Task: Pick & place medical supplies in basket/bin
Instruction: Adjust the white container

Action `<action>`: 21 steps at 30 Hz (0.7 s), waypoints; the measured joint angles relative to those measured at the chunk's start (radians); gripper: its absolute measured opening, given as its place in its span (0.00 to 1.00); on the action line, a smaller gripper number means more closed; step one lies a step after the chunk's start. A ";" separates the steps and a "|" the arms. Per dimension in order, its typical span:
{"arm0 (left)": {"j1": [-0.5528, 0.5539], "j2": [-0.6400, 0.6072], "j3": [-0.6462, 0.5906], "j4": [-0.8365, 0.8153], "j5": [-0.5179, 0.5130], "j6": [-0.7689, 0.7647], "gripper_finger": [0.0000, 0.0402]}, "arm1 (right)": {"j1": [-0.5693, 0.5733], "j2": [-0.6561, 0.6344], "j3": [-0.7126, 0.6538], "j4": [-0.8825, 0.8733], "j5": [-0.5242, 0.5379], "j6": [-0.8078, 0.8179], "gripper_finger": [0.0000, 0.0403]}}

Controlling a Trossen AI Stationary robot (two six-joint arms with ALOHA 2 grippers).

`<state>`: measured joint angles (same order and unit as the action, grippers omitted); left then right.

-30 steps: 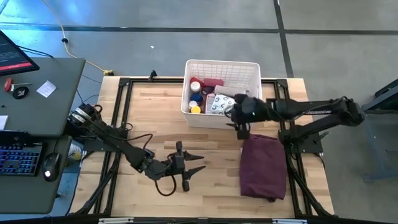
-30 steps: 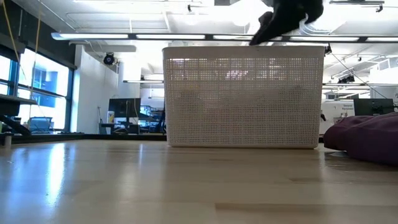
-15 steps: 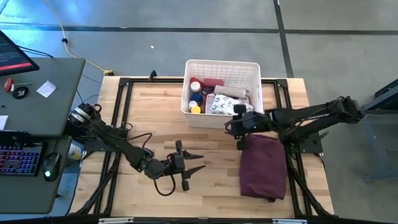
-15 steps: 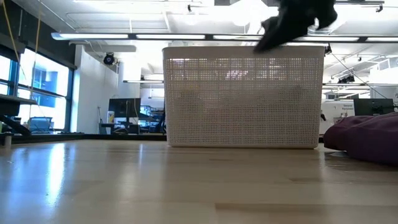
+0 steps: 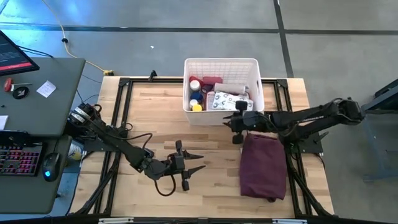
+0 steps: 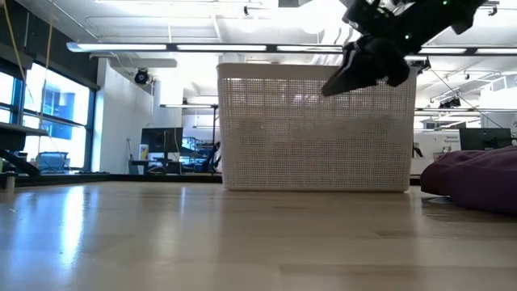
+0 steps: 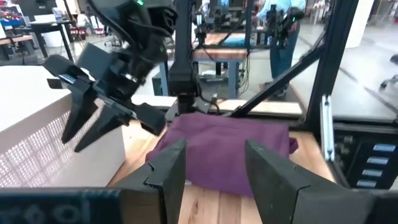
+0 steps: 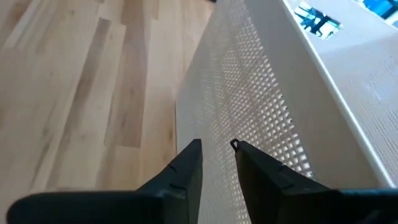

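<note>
1. Two arms are in view. The right gripper (image 5: 237, 127) hangs above the table just at the near wall of the basket (image 5: 220, 64), beside the basket's right front corner; its fingers (image 8: 186, 167) stand narrowly apart and hold nothing.
2. Basket appearance: white rectangular plastic, walls of fine lattice with a solid rim. Seen from table height, the basket (image 6: 317, 129) sits flat on the wood with the right gripper (image 6: 361, 69) in front of its upper right part.
3. Basket contents: a blue-capped bottle (image 5: 196, 98), a yellow-capped item (image 5: 196, 107), a red item (image 5: 209, 81) and, directly beyond the right gripper, a grey-white printed packet (image 5: 222, 101).
4. A maroon cloth (image 5: 262, 165) lies on the table just on the near side of the right gripper.
5. The left gripper (image 5: 185, 164) waits over the table, well apart from the basket, fingers (image 7: 166, 171) spread wide and empty.
</note>
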<state>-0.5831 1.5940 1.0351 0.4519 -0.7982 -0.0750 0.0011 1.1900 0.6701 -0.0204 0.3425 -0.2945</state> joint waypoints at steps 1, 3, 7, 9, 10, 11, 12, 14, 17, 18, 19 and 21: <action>0.000 0.000 0.000 -0.014 0.000 0.000 0.48 | -0.015 0.000 0.000 0.001 -0.013 -0.001 0.21; 0.000 0.000 0.000 -0.046 -0.004 -0.006 0.48 | -0.044 0.000 0.000 0.008 -0.047 -0.001 0.21; 0.001 0.000 0.000 -0.096 -0.030 -0.028 0.48 | -0.091 0.000 0.000 0.033 -0.149 0.002 0.21; 0.001 -0.001 0.000 -0.114 -0.032 -0.038 0.48 | -0.102 0.000 0.000 0.042 -0.167 -0.006 0.21; 0.001 -0.005 0.000 -0.126 -0.032 -0.037 0.48 | -0.108 0.000 0.000 0.043 -0.167 -0.022 0.21; 0.000 -0.011 0.000 -0.135 -0.031 -0.037 0.48 | -0.116 0.000 0.000 0.045 -0.165 -0.035 0.21; 0.000 -0.016 0.000 -0.141 -0.025 -0.039 0.48 | -0.124 0.000 0.000 0.047 -0.164 -0.040 0.21; 0.001 -0.018 0.000 -0.158 -0.001 -0.037 0.48 | -0.137 0.000 0.000 0.054 -0.185 -0.023 0.21; 0.001 -0.015 0.000 -0.200 0.025 -0.009 0.48 | -0.134 -0.001 0.000 0.053 -0.256 0.012 0.21; 0.008 -0.015 0.000 -0.211 0.022 -0.013 0.48 | -0.130 -0.001 0.000 0.053 -0.271 0.020 0.21; 0.017 -0.016 -0.001 -0.228 0.021 -0.024 0.48 | -0.125 -0.001 0.000 0.053 -0.273 0.027 0.21; 0.034 -0.036 -0.026 -0.249 0.028 -0.038 0.48 | -0.114 -0.003 0.000 0.055 -0.271 0.037 0.21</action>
<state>-0.5491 1.5577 1.0093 0.2034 -0.7704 -0.1134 -0.1127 1.1875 0.6704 0.0343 0.0719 -0.2572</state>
